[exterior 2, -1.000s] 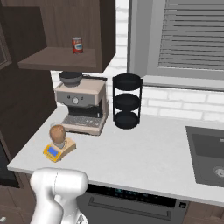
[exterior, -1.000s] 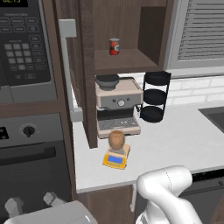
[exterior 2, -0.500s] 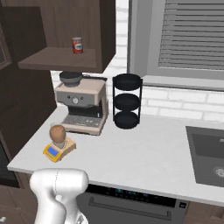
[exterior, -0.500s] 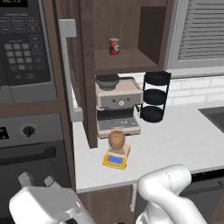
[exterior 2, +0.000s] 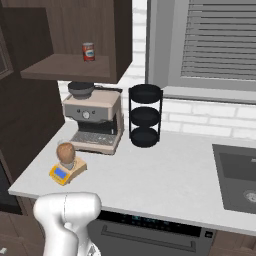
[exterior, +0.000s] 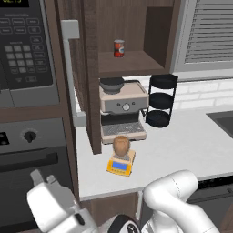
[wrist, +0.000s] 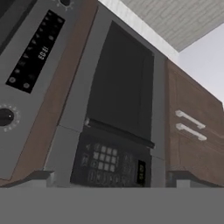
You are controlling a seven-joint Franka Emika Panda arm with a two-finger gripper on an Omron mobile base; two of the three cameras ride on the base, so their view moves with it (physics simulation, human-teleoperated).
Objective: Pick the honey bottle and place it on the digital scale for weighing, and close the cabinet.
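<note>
Closing the dark brown wooden wall cabinet's open door (exterior: 75, 68) next: door edge up and right of low white gripper (exterior: 43, 179), finger state indeterminate; rounded amber honey bottle (exterior: 121, 144) atop yellow-orange digital scale (exterior: 120, 164), beside the door.

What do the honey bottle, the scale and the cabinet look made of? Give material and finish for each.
Honey bottle: amber-brown body with a dull sheen, perhaps glass or plastic; the render leaves it open.
Digital scale: yellow-orange casing, probably matte plastic, with a blue display.
Cabinet: dark brown wood with a visible grain, matte; its bar handle is flat grey, possibly metal.
</note>
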